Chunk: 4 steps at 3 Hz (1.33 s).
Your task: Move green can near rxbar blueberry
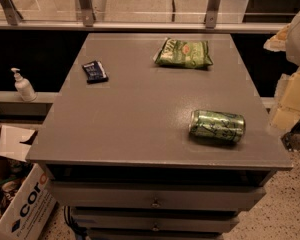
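Jaws: they are standing fully open. The pale cream gripper (291, 96) is hanging at the right edge of your view, beside the grey rectangular table (135, 124) and apart from everything on it.

1. Shiny green metal drink can (217, 126): lying on its side near the table's front right corner.
2. Small flat dark blue snack-bar wrapper (95, 71): lying at far left, well apart from the can.
3. Green crinkly chip bag (184, 53): lying near the far edge.
4. White plastic pump bottle (23, 85): standing on the left ledge.
5. Open cardboard box (20, 204): sitting on the floor at lower left, its contents showing only as a dark jumble.
6. Grey metal drawers (155, 196): sitting shut under the tabletop.
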Tool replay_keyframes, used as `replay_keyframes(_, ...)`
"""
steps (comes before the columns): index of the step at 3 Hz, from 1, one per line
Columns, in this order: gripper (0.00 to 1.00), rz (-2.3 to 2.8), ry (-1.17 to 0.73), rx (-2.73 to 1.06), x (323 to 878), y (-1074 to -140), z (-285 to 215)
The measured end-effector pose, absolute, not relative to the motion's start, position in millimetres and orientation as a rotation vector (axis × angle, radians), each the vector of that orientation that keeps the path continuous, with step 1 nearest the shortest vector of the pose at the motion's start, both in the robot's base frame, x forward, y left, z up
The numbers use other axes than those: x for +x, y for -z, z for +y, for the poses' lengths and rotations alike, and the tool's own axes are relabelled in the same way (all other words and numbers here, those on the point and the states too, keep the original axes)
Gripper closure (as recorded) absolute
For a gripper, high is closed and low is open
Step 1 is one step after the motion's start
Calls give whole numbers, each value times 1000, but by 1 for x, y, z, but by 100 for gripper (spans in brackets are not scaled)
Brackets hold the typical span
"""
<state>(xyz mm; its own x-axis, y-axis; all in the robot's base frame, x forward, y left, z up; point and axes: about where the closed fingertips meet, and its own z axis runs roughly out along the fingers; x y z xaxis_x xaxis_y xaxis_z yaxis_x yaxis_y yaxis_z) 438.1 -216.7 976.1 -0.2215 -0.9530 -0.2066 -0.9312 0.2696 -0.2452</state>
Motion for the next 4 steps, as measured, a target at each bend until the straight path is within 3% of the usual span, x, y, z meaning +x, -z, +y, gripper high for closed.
replay_keyframes(4,0,2193,57,-1737,435,-940,-185)
